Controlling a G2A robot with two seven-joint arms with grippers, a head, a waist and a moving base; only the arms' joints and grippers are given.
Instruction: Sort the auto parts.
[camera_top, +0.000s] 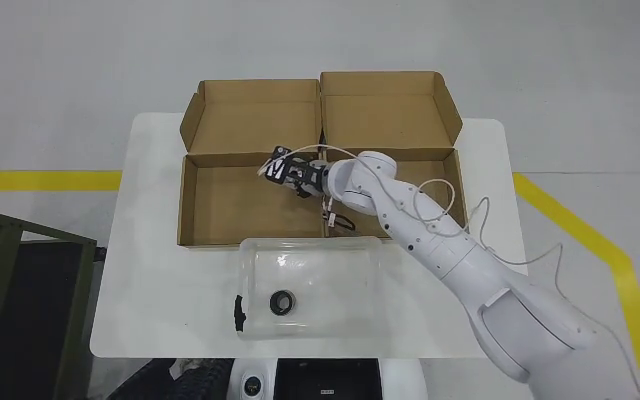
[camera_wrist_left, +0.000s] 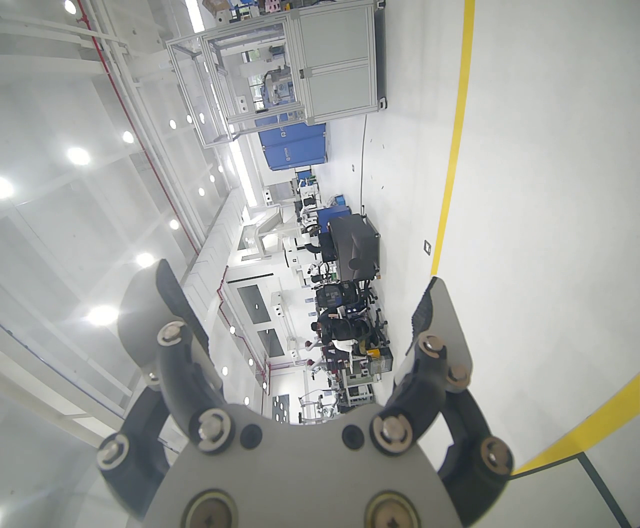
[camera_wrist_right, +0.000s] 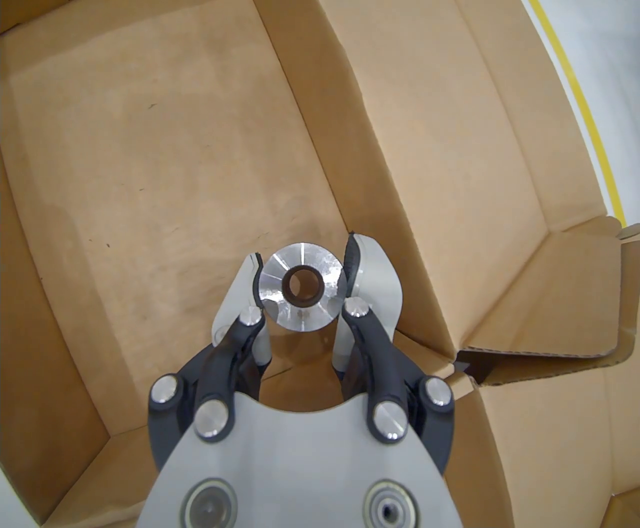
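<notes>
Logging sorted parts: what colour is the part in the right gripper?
The ring is silver with a dark bore; right wrist view shows it best.

Two boxes (camera_top: 184, 200), three parts (camera_top: 284, 301) (one bin (camera_top: 340, 285))

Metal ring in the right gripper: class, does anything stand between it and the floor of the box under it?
Nothing visible does. The right gripper holds the ring over the box, whose floor beneath is bare cardboard; its walls stand off to the sides.

No legible text, no readable labels, numbers or signs
</notes>
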